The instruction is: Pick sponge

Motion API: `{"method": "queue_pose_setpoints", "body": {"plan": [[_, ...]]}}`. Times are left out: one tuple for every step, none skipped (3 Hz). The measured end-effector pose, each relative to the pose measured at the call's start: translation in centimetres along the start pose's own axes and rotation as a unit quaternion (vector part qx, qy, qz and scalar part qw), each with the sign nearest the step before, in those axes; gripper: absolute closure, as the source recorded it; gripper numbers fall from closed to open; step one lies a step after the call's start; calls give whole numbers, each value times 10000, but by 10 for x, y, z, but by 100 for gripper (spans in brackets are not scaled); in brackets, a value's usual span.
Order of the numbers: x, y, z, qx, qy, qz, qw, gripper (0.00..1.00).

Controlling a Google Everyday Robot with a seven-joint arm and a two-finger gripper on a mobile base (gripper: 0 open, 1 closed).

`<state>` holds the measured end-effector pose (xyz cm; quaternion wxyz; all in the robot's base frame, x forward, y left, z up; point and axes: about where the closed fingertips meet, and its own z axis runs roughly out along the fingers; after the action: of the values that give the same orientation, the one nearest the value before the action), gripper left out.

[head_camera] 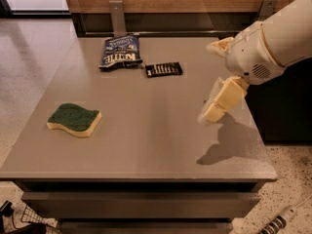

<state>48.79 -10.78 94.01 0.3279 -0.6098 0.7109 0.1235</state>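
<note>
The sponge [74,119] has a dark green top over a pale yellow body and lies flat on the left side of the grey table [146,140]. My gripper [210,82] hangs above the table's right side on a white arm that comes in from the right. It is far to the right of the sponge and not touching it. Its cream-coloured fingers [220,100] stand apart, open and empty.
A blue chip bag [119,51] and a black snack bar [164,69] lie at the back of the table. Two metal posts [117,17] stand behind it under a wooden wall. A cable [279,222] lies on the floor at the front right.
</note>
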Motion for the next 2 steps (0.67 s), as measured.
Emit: {"method": "queue_pose_setpoints", "body": {"plan": [[-28,4,44,-211,-848,88,9961,0],[-50,10,74,-230,-1296,137,9912,0]]}}
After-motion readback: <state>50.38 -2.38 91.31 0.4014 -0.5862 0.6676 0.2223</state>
